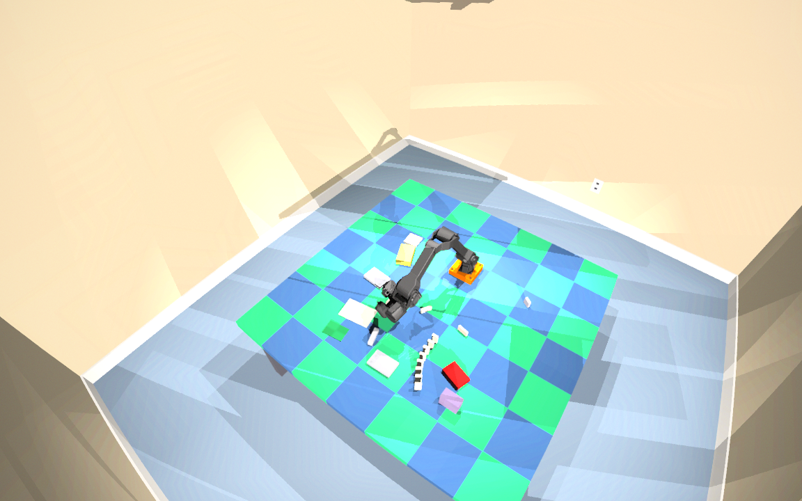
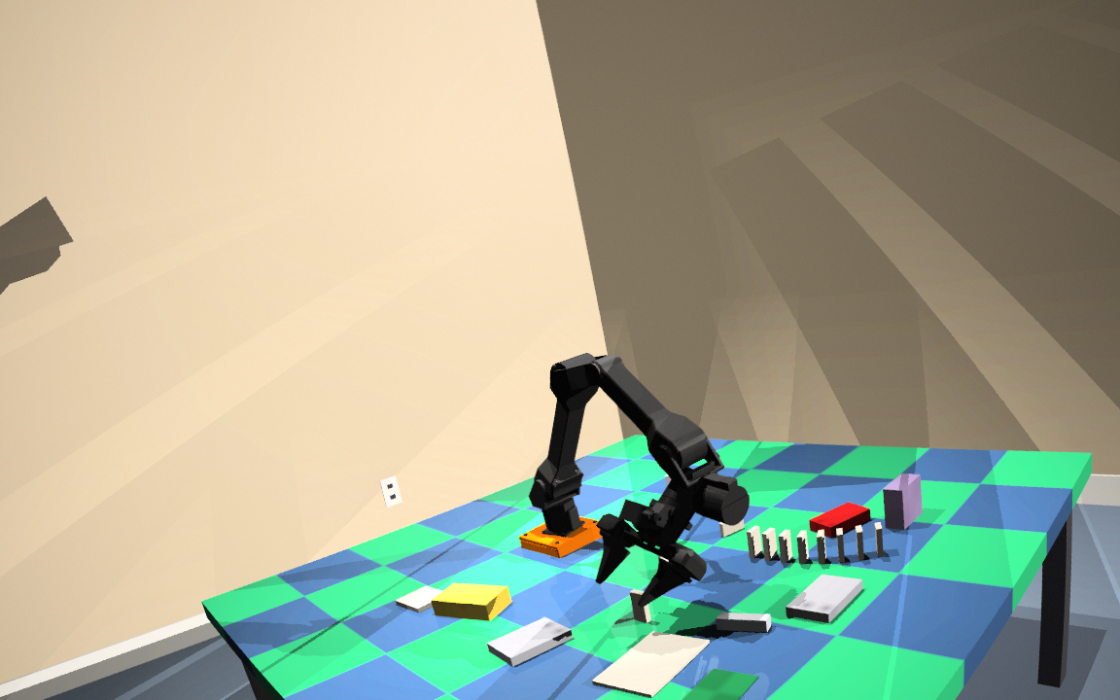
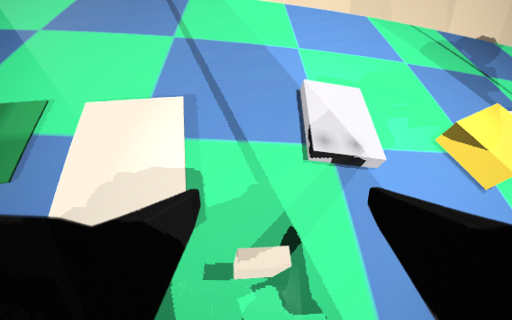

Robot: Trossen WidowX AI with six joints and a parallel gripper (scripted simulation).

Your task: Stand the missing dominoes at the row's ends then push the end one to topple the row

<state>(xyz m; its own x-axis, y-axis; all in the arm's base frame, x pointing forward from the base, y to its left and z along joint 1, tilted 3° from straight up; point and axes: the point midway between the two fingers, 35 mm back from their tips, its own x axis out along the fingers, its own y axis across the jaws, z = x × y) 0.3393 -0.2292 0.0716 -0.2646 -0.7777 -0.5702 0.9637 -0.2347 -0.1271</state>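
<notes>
Black and spread wide, the pincer (image 2: 647,575) hangs released with nothing between its fingers, raised above a lone upright domino (image 2: 641,606) that stands directly beneath it on a green square of the bench (image 2: 964,557). Just beyond that domino lie a cream flat sheet (image 3: 123,151) and a white slab (image 3: 340,122). Well off to the pincer's side stands the row of dominoes (image 2: 812,543), with a red block (image 2: 839,516) behind it.

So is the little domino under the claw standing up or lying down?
Standing up. The domino rests on its end, untouched, below the wide-open gripper.
</notes>
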